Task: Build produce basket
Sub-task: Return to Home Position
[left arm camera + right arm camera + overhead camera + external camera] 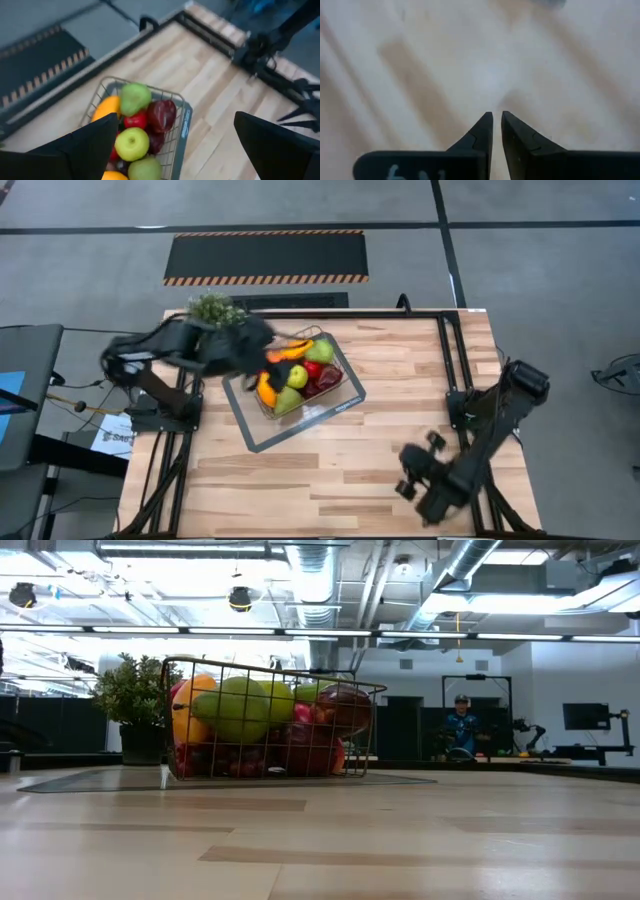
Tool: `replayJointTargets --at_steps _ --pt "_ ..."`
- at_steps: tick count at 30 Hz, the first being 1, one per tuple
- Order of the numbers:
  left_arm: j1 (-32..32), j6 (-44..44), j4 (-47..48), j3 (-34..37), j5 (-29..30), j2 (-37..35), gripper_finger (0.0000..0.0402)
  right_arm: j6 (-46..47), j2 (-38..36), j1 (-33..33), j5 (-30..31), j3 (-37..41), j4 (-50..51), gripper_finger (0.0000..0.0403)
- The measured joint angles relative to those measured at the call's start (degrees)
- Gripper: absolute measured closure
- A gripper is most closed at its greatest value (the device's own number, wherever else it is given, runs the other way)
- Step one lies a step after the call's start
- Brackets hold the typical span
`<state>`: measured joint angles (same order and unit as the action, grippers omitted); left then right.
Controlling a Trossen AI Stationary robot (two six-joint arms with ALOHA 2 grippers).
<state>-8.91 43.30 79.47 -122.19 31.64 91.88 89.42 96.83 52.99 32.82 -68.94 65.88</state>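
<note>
your left gripper (262,346) hangs over the upper-left end of the basket (345,380), its fingers (85,145) spread wide and holding nothing. the basket sits just left of centre in the high view on its grey tray (248,416), heaped with produce (300,372) (greens, reds and orange showing). your right gripper (496,119), fingers pressed nearly together, is at lower right over the bare table (330,480).

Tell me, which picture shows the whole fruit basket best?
The low view: the whole basket stands side-on, nothing in front. The high view shows it from above, but the left arm covers one corner. In the left wrist view a dark finger hides part. The right wrist view shows only table.
</note>
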Motion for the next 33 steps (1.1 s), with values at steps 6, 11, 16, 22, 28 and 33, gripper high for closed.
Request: replayJointTargets --at_steps 6,11,16,22,28,33 --pt "-11.1 4.9 0.8 5.8 14.9 -7.3 0.0017 -27.4 -13.4 -9.2 11.3 0.0 -2.3 0.0342" --pt "-16.9 7.5 1.3 13.5 23.1 -14.4 0.0017 -44.0 -27.0 -14.8 16.7 0.0 -9.7 0.0342" --pt "-19.5 13.2 0.6 27.4 28.2 -24.6 0.0017 -51.1 -39.0 -18.0 18.0 1.0 -11.3 0.0343" --pt "-19.6 18.2 -4.8 45.0 27.6 -36.5 0.0017 -48.5 -51.8 -19.9 21.8 11.7 -14.0 0.0343" --pt "-19.6 21.4 -13.7 63.0 27.5 -48.4 0.0017 -43.9 -61.5 -21.9 21.9 25.2 -19.7 0.0343" --pt "-19.6 21.3 -21.5 75.6 27.2 -57.6 0.0017 -39.7 -68.1 -23.1 22.8 33.0 -22.1 0.0343"
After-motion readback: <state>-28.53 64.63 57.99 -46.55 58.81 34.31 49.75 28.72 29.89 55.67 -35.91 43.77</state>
